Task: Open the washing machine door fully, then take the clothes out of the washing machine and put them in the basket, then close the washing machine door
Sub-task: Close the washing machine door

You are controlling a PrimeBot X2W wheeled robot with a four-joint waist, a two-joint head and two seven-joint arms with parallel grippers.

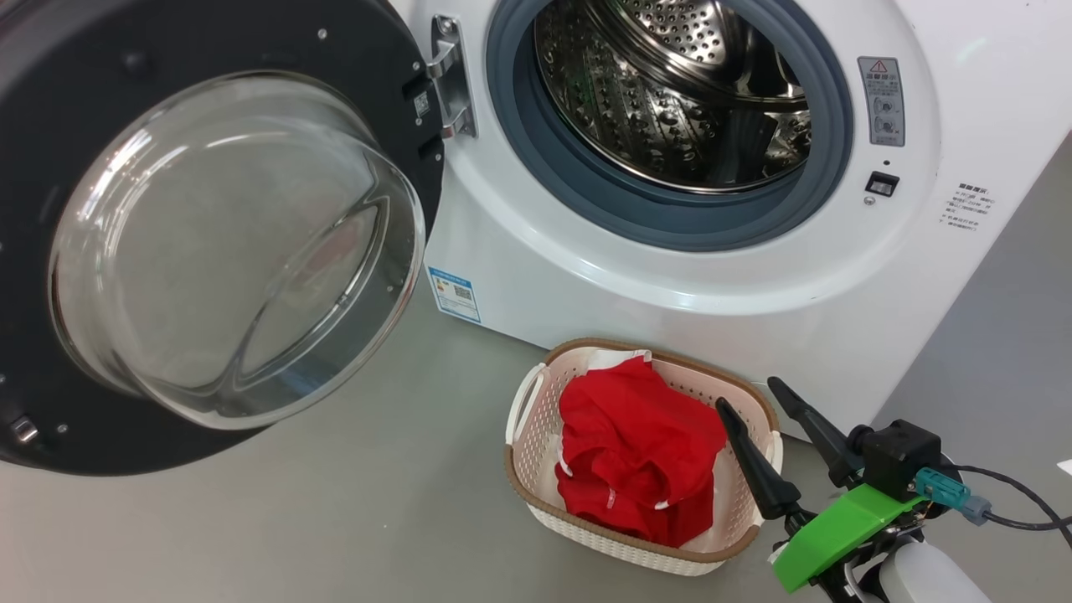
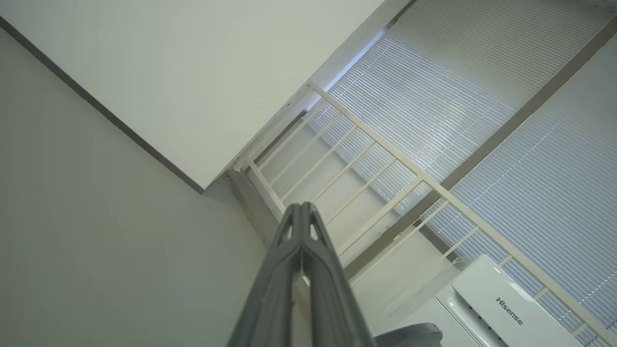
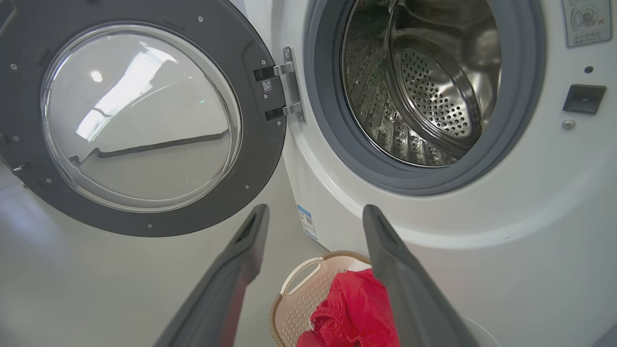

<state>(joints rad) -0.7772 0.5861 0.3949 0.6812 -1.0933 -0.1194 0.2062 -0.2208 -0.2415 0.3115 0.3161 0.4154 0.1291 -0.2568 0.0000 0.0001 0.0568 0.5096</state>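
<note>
Clothes [image 1: 636, 452]: where?
— You have them in the basket [image 1: 529, 456], before the washer [image 1: 586, 276]; door [image 1: 234, 251] wide open.
— Grip?
— Your right end effector [image 1: 746, 392] gapes empty near the basket; left end effector [image 2: 301, 207] clenched, empty.

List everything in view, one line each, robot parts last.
washing machine: one, white, behind the basket
door: one, black rim with clear glass bowl, swung open on the left
drum: one, perforated steel, no clothes visible inside
basket: one, cream with brown rim, on the floor before the machine
clothes: one heap, red with white trim, in the basket; number of pieces unclear
blue label: one, at the machine's lower left corner
floor: grey
railing: one, white, before window blinds
Hisense unit: one, white
left pincer: shut, empty
right pincer: open, empty, beside the basket
</note>
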